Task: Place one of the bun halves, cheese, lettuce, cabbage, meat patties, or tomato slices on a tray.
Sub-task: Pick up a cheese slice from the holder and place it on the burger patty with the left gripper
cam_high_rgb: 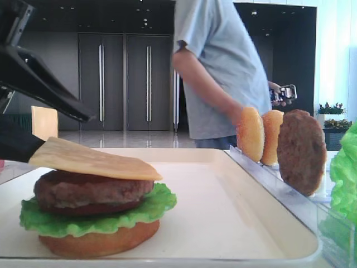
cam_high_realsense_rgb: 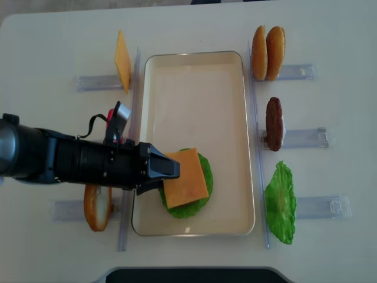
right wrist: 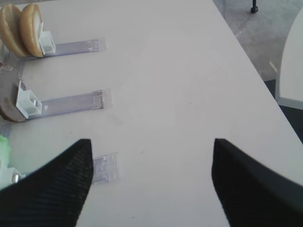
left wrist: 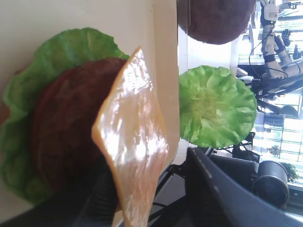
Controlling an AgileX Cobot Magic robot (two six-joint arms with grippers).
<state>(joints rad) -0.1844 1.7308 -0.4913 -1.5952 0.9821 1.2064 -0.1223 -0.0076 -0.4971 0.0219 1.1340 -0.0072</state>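
The cream tray (cam_high_realsense_rgb: 194,88) holds a stack: bun half (cam_high_rgb: 100,243), lettuce (cam_high_rgb: 150,209) and meat patty (cam_high_rgb: 89,190). A cheese slice (cam_high_realsense_rgb: 185,177) lies tilted on the patty, its left edge still between the jaws of my left gripper (cam_high_realsense_rgb: 171,169). That gripper is open: the upper finger stands clear above the cheese (cam_high_rgb: 95,159), whose edge rests on the lower finger. In the left wrist view the cheese (left wrist: 132,142) leans on one finger, apart from the other. My right gripper (right wrist: 151,146) hangs open over bare table, holding nothing.
Clear holders right of the tray carry two bun halves (cam_high_realsense_rgb: 268,44), a patty (cam_high_realsense_rgb: 274,124) and a lettuce leaf (cam_high_realsense_rgb: 281,203). On the left stand another cheese slice (cam_high_realsense_rgb: 122,61) and a bun half (cam_high_realsense_rgb: 97,207). A person (cam_high_rgb: 223,67) stands behind the table.
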